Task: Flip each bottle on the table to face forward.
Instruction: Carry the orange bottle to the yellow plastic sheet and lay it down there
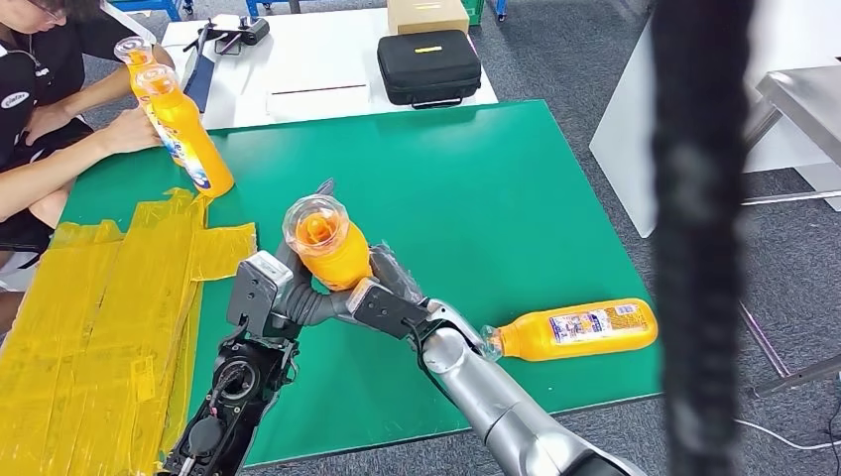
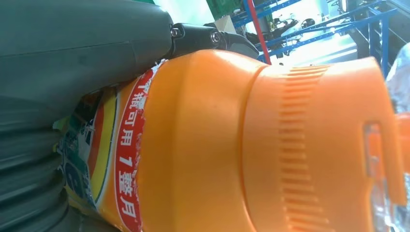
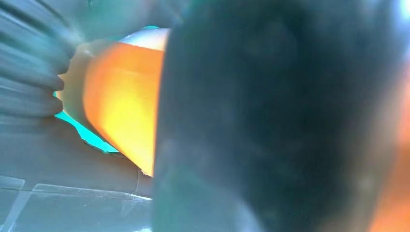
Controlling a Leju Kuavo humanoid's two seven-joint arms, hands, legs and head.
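Observation:
An orange bottle [image 1: 325, 241] with a clear cap is held upright over the green table [image 1: 476, 178], its cap toward me. My left hand [image 1: 288, 283] grips it from the left and my right hand [image 1: 382, 288] grips it from the right. In the left wrist view the same orange bottle [image 2: 251, 145] shows its red and white label, with my left hand [image 2: 72, 63] wrapped around it. The right wrist view has a strip of the orange bottle [image 3: 121, 101] behind my dark, blurred right hand [image 3: 275, 116]. A second orange bottle [image 1: 575, 329] lies on its side near the front right edge. Two more bottles [image 1: 183, 129] stand at the far left.
A seated person [image 1: 40, 109] at the far left has a hand by the two standing bottles. Yellow tape [image 1: 99, 317] covers the table's left part. A black case [image 1: 428, 65] sits on a white table behind. A dark blurred bar [image 1: 699, 238] crosses the right side.

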